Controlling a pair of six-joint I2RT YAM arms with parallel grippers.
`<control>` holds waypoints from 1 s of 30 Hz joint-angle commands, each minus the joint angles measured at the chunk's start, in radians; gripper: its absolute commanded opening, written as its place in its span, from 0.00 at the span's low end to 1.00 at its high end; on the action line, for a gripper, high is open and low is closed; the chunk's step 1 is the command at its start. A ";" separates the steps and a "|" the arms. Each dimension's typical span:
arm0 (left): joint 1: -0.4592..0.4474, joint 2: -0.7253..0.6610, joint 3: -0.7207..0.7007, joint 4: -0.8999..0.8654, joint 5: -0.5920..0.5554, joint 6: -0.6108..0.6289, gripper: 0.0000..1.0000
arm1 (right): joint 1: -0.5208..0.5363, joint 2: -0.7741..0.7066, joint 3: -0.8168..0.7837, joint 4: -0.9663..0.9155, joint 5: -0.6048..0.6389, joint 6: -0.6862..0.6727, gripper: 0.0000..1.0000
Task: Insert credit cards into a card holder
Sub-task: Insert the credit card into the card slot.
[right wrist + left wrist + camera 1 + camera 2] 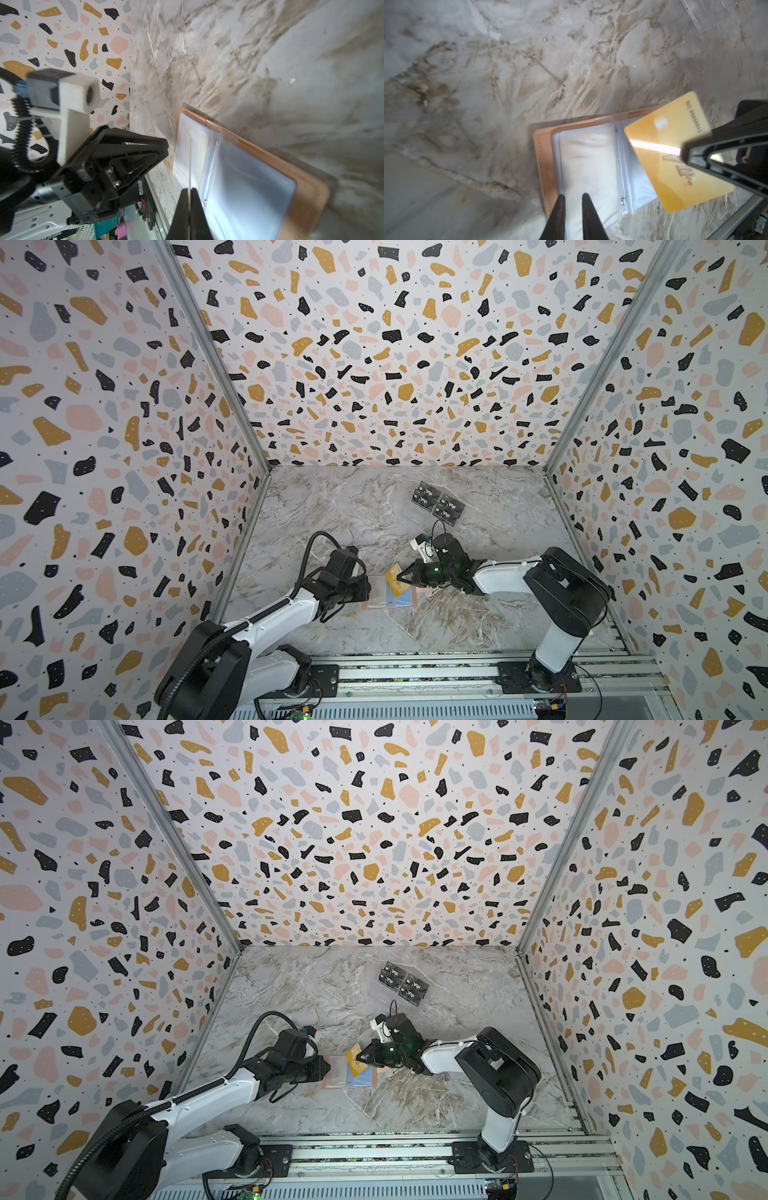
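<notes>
The peach-pink card holder [409, 598] [368, 1080] lies open and flat on the marble table, its clear bluish sleeves facing up. My right gripper [401, 576] [360, 1056] is shut on a gold credit card [394, 581] [356, 1064], held tilted over the holder's middle. The left wrist view shows the card [670, 158] above the zip spine, over the holder [544, 158]. In the right wrist view the card [190, 162] is edge-on between the gripper's [190, 190] pads, over the holder [307, 187]. My left gripper [371, 591] [573, 196] holds its tips above the holder's left edge, fingers slightly apart.
Black "Vip" cards sit on a clear tiered stand [438, 504] [405, 982] behind the right arm; its corner [716, 14] shows in the left wrist view. Patterned walls enclose the table on three sides. A metal rail [415, 668] runs along the front.
</notes>
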 commanded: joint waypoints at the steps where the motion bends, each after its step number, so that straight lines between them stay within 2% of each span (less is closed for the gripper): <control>1: -0.006 0.004 0.045 -0.005 -0.006 0.020 0.19 | 0.004 -0.007 0.021 0.013 -0.027 0.002 0.00; 11: -0.006 0.080 0.060 0.013 0.040 0.012 0.16 | 0.010 -0.020 -0.016 0.058 -0.030 0.011 0.00; 17: -0.006 0.047 0.050 -0.005 0.033 0.009 0.16 | 0.022 0.011 -0.015 0.116 -0.072 0.028 0.00; 30: -0.006 0.062 0.067 -0.001 0.062 0.033 0.16 | 0.029 -0.017 -0.038 0.073 -0.039 0.010 0.00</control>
